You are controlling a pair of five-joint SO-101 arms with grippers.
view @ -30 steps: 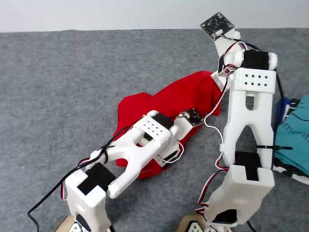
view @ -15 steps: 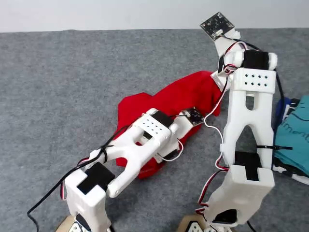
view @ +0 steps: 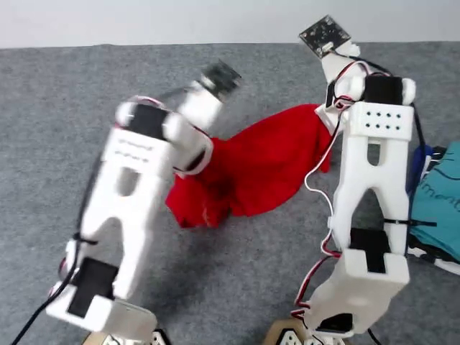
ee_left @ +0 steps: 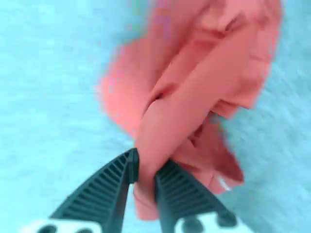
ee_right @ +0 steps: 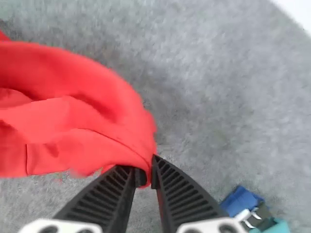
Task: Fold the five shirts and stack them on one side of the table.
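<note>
High view: the red shirt [view: 262, 169] lies crumpled mid-table [view: 65, 93], stretched between both arms. The left gripper [ee_left: 145, 165] pinches a twisted fold of it; the right gripper [ee_right: 144, 171] pinches its edge. A teal shirt [view: 440, 201] lies beside the right arm.

Grey felt-covered table [view: 86, 86]: crumpled red shirt [view: 266, 165] at centre, teal shirt [view: 442, 201] at right edge.
</note>
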